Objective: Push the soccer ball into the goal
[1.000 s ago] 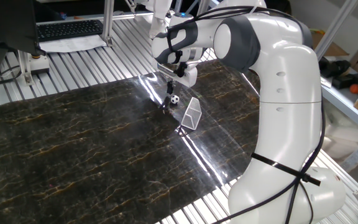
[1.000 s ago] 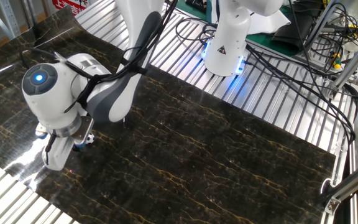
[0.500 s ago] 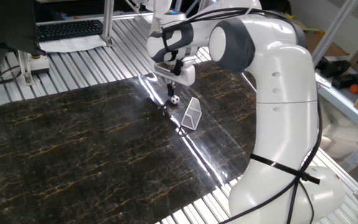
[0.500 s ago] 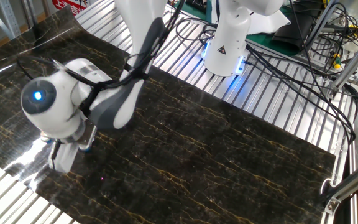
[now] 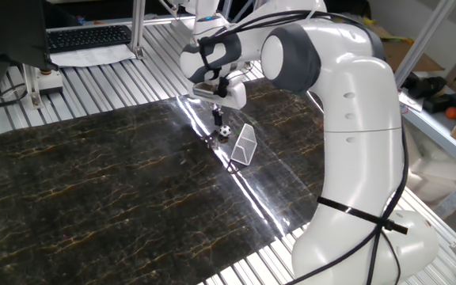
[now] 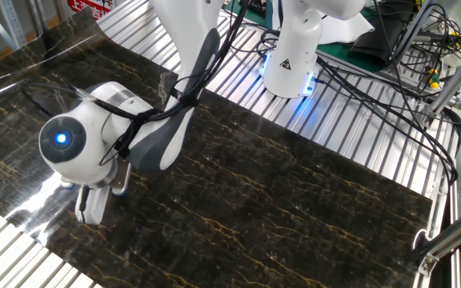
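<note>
The soccer ball, tiny and white with black patches, lies on the dark marbled mat a short gap from the goal, a small white-framed wedge with pale netting. My gripper points down with its dark fingers together, the tips just behind and above the ball on the side away from the goal. Nothing is held. In the other fixed view the arm's bulky wrist hides both ball and goal, and only the white hand shows beneath it.
The dark marbled mat lies on a slatted metal tabletop. A keyboard sits at the back left. The robot's base and loose cables stand beyond the mat's far edge.
The ball has rolled a little toward the goal, with the fingers following behind it. The wrist has swung, shifting right in the other fixed view.
</note>
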### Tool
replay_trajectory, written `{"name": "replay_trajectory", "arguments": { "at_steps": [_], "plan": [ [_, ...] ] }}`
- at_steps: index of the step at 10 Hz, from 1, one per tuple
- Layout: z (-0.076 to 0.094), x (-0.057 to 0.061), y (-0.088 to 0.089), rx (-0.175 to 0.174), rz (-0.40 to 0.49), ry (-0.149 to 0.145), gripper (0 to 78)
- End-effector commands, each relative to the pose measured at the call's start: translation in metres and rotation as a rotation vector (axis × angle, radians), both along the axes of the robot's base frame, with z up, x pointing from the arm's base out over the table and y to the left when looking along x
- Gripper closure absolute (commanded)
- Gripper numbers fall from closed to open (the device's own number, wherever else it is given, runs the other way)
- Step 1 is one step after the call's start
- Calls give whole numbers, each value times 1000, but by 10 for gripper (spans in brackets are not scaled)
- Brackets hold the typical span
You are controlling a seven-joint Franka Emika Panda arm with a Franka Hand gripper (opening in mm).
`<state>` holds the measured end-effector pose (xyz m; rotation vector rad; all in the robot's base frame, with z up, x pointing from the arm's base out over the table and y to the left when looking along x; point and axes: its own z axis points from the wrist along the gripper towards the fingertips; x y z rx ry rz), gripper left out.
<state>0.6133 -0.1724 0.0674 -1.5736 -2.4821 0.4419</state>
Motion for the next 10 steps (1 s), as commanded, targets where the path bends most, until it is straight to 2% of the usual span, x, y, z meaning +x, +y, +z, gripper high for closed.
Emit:
{"name": "replay_trajectory", "arguments": {
  "at_steps": [1,3,5,6,7,9,10],
  "plan": [
    [1,1,0,162,-37,-150,764],
    [1,1,0,174,-44,-158,764],
    [1,1,0,199,-51,-177,764],
    [1,1,0,233,-60,-181,764],
    [1,1,0,300,-68,-180,764],
    [1,1,0,265,-73,-180,764],
    [1,1,0,188,-61,-169,764]
  ]
}}
